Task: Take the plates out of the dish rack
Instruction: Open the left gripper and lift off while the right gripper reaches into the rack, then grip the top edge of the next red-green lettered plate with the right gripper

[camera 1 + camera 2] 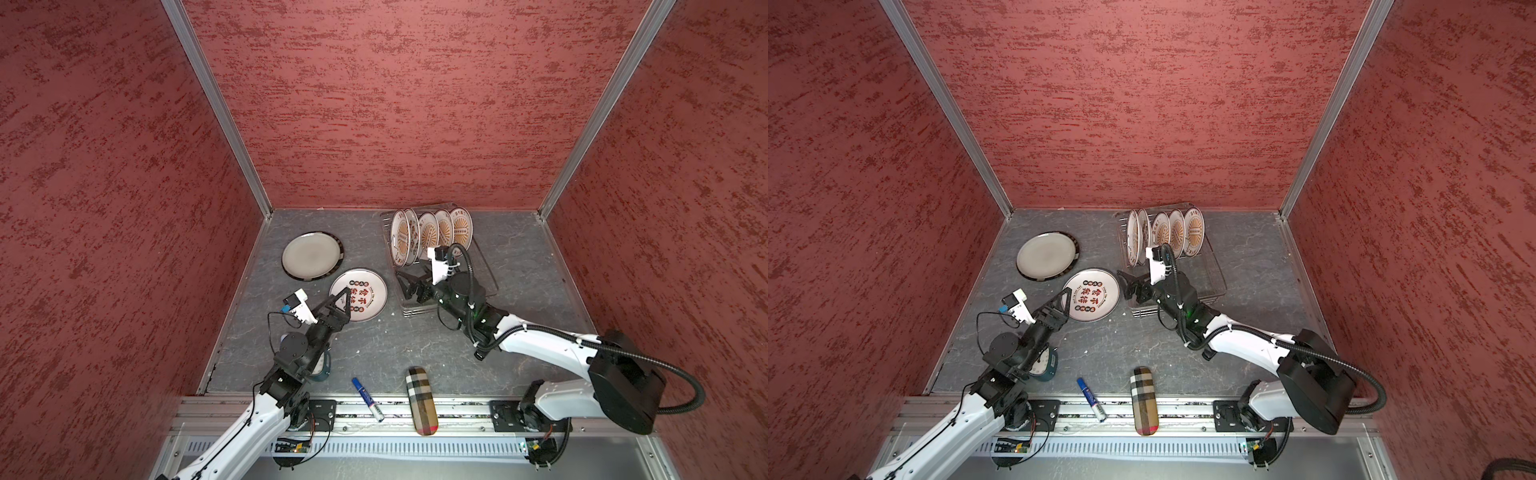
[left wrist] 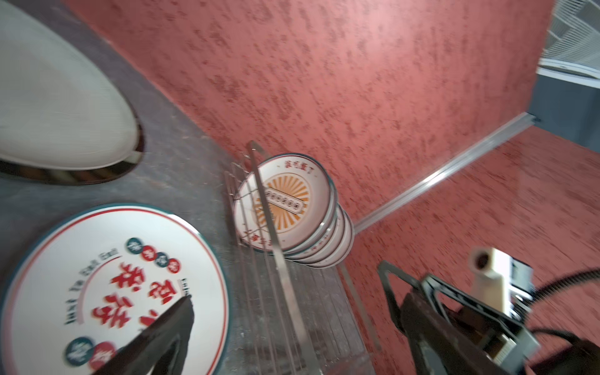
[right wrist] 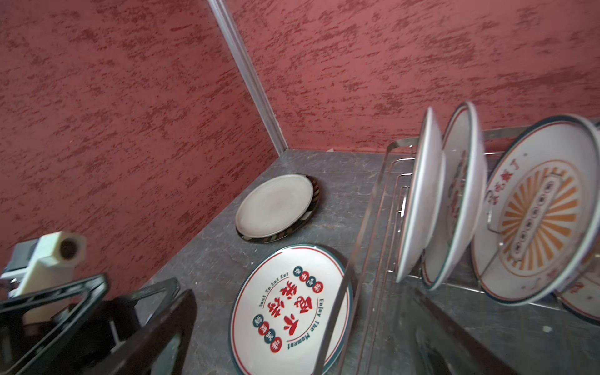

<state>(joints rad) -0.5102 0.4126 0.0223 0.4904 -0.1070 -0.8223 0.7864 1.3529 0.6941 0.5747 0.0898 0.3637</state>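
The dish rack (image 1: 490,276) (image 1: 1214,278) stands at the back, right of centre, with several sunburst plates (image 1: 432,232) (image 1: 1177,232) (image 2: 285,201) (image 3: 535,220) upright in its far end. A grey plate (image 1: 311,254) (image 1: 1046,254) (image 3: 274,206) lies flat on the table to its left. Nearer me lies a plate with red characters (image 1: 365,295) (image 1: 1096,295) (image 2: 97,276) (image 3: 289,308). My left gripper (image 1: 343,303) (image 1: 1064,302) hangs open over that plate's near edge, holding nothing. My right gripper (image 1: 405,284) (image 1: 1127,286) is open and empty over the rack's near left corner.
A teal alarm clock (image 1: 324,370) (image 1: 1044,365) sits under my left arm. A blue marker (image 1: 368,399) and a plaid case (image 1: 422,401) lie at the table's front edge. Red walls close in the back and both sides.
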